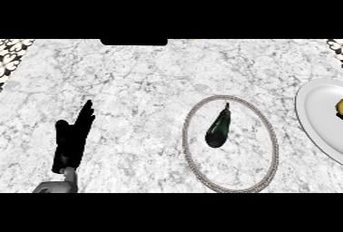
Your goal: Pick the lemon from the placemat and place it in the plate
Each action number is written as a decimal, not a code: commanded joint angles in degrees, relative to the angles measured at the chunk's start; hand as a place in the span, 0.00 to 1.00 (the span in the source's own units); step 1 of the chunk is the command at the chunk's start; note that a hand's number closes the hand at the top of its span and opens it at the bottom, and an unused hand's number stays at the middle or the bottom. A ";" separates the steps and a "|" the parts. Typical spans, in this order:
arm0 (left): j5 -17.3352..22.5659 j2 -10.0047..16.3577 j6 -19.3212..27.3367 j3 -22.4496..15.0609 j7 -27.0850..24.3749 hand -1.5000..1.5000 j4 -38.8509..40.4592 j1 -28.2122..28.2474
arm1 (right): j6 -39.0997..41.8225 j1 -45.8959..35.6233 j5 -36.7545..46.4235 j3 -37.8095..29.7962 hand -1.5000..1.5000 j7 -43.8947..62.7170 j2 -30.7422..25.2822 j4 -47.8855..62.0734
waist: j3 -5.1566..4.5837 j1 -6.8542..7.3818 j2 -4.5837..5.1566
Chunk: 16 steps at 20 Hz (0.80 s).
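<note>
Left hand idle, fingers straight, holding nothing: probable lemon at frame edge already on plate; eggplant lies on placemat.

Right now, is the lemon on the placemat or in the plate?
In the plate: the lemon shows yellow on it at the right edge; the placemat holds only an eggplant.

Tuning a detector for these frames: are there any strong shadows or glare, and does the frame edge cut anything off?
Head view: light is even, with no glare on the marble counter and no distinct shadow beside the eggplant on the placemat. The right edge cuts the plate, so only a sliver of the lemon shows. The black left hand contrasts strongly.
</note>
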 commanded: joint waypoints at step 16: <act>0.30 -0.85 0.10 0.52 -0.28 0.50 -0.39 1.48 | 15.27 -8.30 -18.14 -14.32 0.00 -26.05 -4.15 21.97 | 0.15 -1.20 -0.38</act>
